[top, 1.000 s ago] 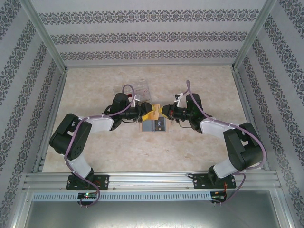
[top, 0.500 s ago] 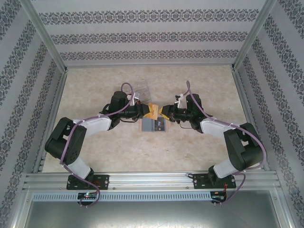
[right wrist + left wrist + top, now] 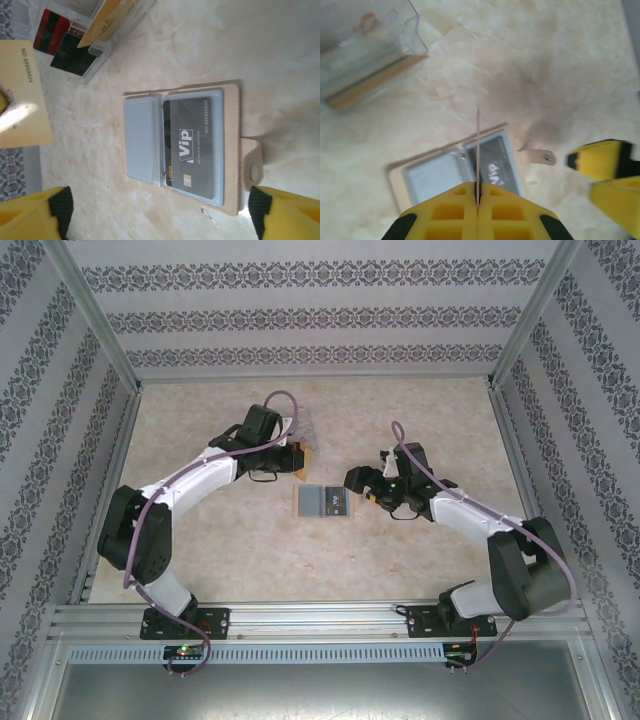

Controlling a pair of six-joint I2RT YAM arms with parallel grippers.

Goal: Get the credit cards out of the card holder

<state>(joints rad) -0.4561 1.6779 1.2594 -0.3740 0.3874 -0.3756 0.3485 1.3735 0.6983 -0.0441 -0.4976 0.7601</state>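
The card holder (image 3: 323, 502) lies open and flat on the desk (image 3: 420, 560), nearest the arm bases. One panel holds the dark card (image 3: 192, 150) with pale "Vip" lettering; the other panel is a bare pale blue pocket. Just beside the holder, slightly farther back, the right gripper (image 3: 357, 480) hangs released, its yellow fingers (image 3: 30, 215) spread wide. Beyond that, the left gripper (image 3: 477, 192) is clenched on the orange-yellow card (image 3: 306, 454), which stands on edge above the desk, clear of the holder. Farthest back sits the clear box (image 3: 300, 428), with other cards inside
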